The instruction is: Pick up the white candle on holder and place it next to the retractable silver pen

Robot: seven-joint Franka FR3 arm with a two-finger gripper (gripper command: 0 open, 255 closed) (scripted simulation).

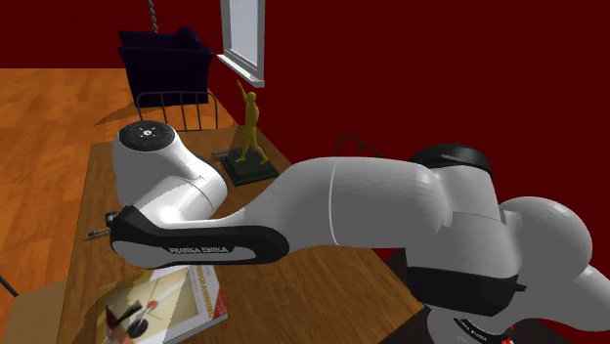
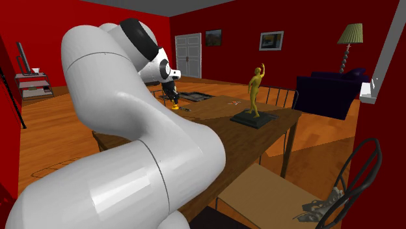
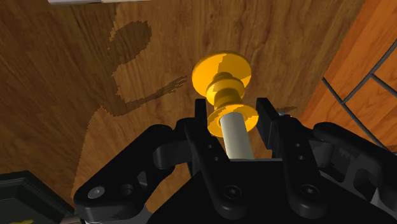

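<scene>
A white candle [image 3: 236, 135] stands in a yellow holder [image 3: 221, 75] over the wooden table [image 3: 76, 76]. My black gripper [image 3: 234, 118] is shut on it, and its fingers [image 3: 201, 119] clasp the holder's upper dish from both sides. I cannot tell whether the holder's foot touches the table. In the second exterior view the gripper [image 2: 173, 96] points down near the table's far end, with the yellow holder [image 2: 175, 103] under it. A thin dark pen [image 1: 97, 234] lies on the table at the shoulder view's left, beside the arm.
A golden figurine [image 1: 250, 125] on a dark base stands on the table [image 1: 98, 181] toward the window side. A picture book [image 1: 171, 298] lies at the near corner. A wire-backed chair [image 1: 178, 106] and a dark armchair [image 1: 164, 57] stand beyond the table.
</scene>
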